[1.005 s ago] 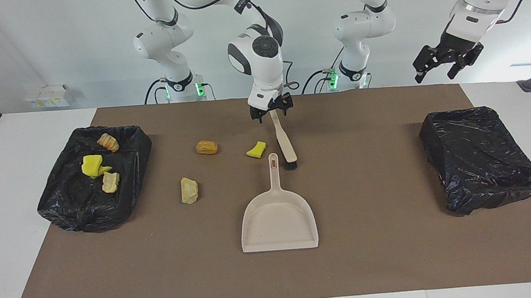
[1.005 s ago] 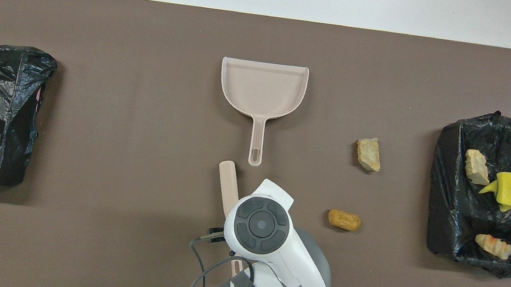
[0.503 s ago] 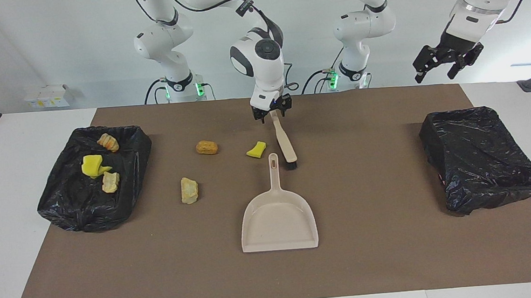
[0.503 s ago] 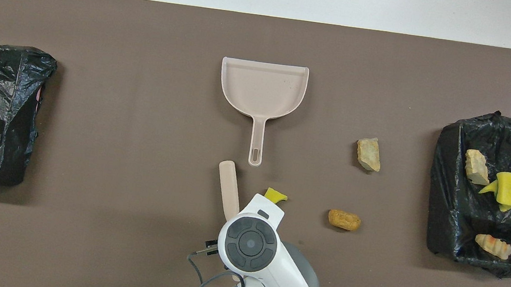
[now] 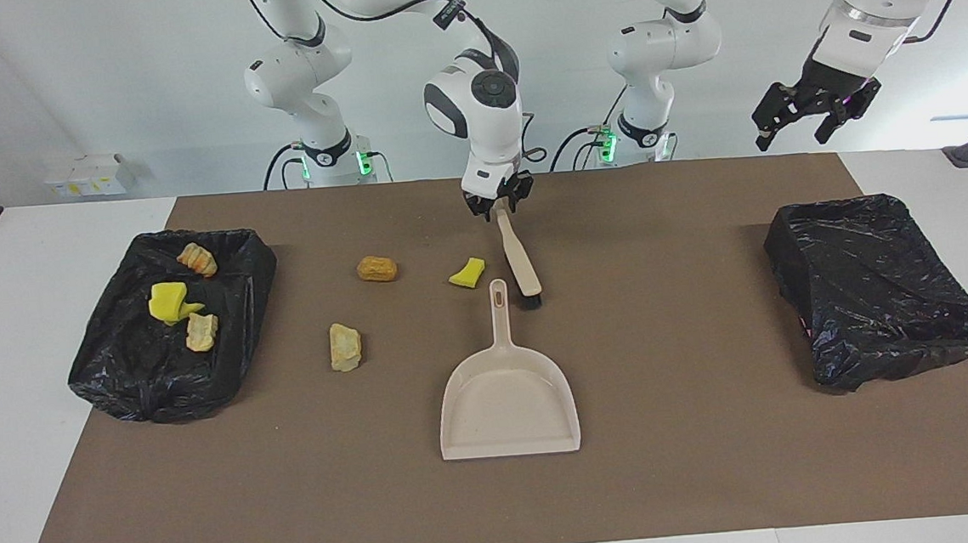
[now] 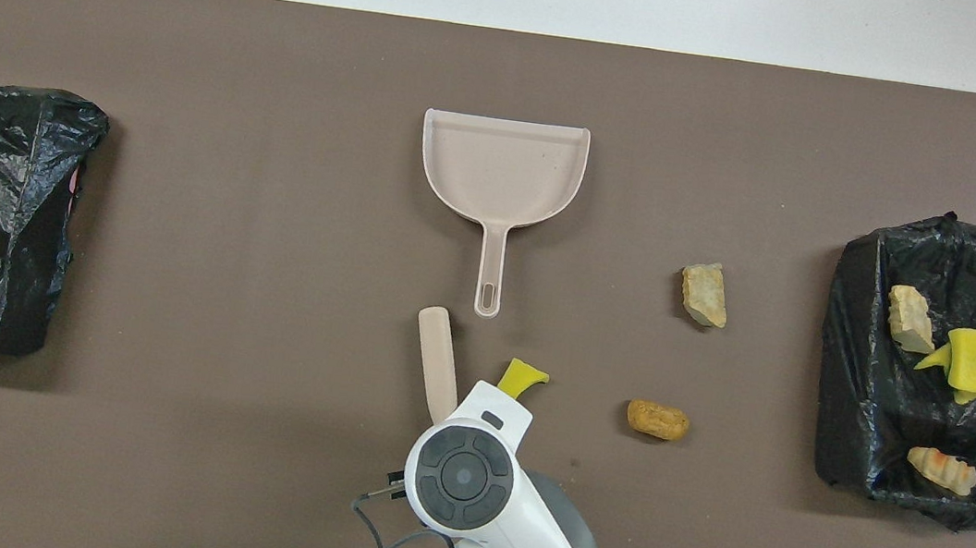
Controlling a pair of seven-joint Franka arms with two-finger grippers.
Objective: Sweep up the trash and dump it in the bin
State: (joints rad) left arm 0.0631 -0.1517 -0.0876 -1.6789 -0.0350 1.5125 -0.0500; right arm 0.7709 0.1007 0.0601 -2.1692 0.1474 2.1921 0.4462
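Three scraps of trash (image 5: 182, 298) are already lying in the bin (image 5: 108, 383) at the right arm's end; three more, an orange lump (image 5: 376, 269), a tan lump (image 5: 345, 347) and a yellow sponge bit (image 5: 468, 273), are waiting on the mat (image 5: 676, 462). The right gripper (image 5: 497, 207) is closing around the brush (image 5: 520, 260) handle; whether it is gripping cannot be told. The left gripper (image 5: 814, 116) is hanging open, waiting above the second bin (image 5: 877, 295). The dustpan (image 5: 508, 406) is lying empty

Overhead view: the brush (image 6: 437, 363) is lying beside the dustpan (image 6: 501, 173) handle, with sweeping not yet begun
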